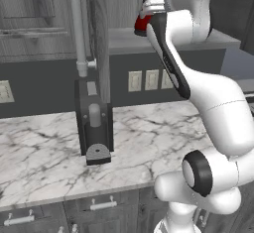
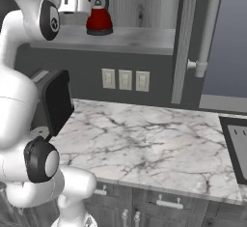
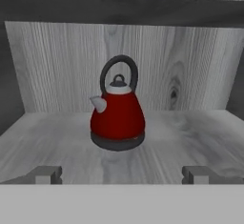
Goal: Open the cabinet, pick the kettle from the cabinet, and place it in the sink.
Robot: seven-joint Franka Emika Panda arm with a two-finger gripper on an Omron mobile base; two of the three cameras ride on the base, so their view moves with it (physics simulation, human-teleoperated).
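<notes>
I have the arm (image 2: 21, 52) raised to the open cabinet (image 3: 122, 8), its door (image 1: 101, 43) swung out edge-on in the left base view. The kettle (image 3: 117, 109) stands upright on the cabinet's shelf (image 2: 120, 38), spout towards the left of the hand view. My pincer (image 3: 122, 174) sits just in front of it, fingers (image 3: 45, 174) spread wide, holding nothing. Below lies the marble worktop (image 1: 144, 143), with the sink (image 2: 236, 146) at its right end.
</notes>
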